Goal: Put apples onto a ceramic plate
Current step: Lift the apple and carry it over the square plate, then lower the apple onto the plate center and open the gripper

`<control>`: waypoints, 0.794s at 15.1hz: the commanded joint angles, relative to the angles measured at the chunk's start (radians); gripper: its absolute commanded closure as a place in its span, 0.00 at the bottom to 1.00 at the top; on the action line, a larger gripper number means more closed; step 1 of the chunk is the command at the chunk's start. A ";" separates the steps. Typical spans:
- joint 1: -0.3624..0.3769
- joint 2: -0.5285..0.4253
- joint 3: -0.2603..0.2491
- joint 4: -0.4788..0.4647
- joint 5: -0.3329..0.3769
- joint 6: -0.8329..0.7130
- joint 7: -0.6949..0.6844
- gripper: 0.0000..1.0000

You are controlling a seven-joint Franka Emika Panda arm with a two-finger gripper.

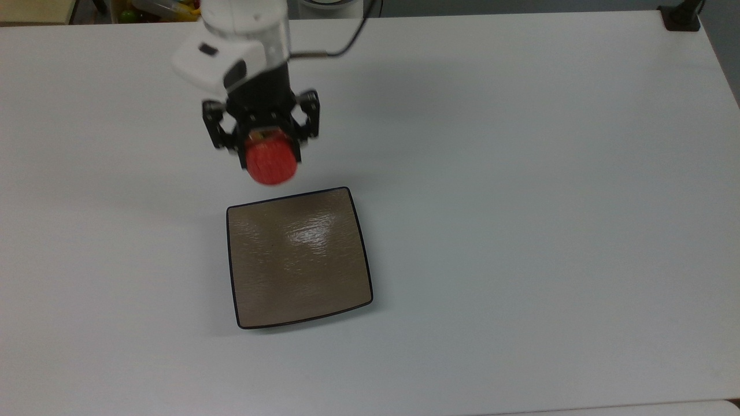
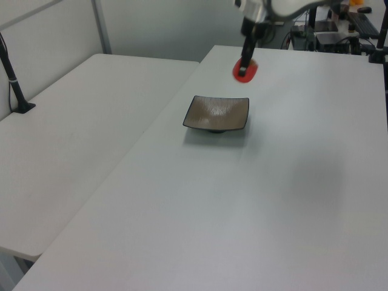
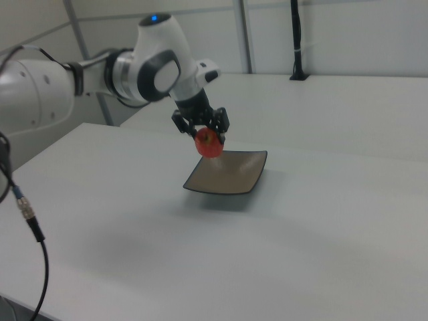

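Observation:
A small red apple (image 1: 270, 162) hangs in the air, with my gripper (image 1: 269, 151) shut on it from above. In the top view it sits just past the upper edge of the ceramic plate (image 1: 298, 257), a square glossy tan plate with a dark rim lying flat on the white table. In the left view the apple (image 2: 245, 70) floats above and behind the plate (image 2: 216, 113). The right view shows the apple (image 3: 209, 144) held by the gripper (image 3: 208, 138) by the far-left corner of the plate (image 3: 227, 173), well above it.
The white table (image 1: 520, 202) spreads wide around the plate. A black clamp post (image 1: 681, 16) stands at the top view's upper right corner. A second white table (image 2: 73, 139) adjoins on the left view's left, with a black post (image 2: 15, 85). A cable (image 3: 30, 221) hangs at the right view's left.

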 commanded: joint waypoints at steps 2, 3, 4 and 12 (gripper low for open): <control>0.006 0.135 0.007 0.032 0.014 0.190 0.066 0.53; 0.005 0.155 0.009 0.032 0.016 0.217 0.065 0.53; 0.005 0.170 0.009 0.032 0.014 0.237 0.060 0.53; 0.006 0.273 0.032 0.026 0.000 0.334 0.060 0.26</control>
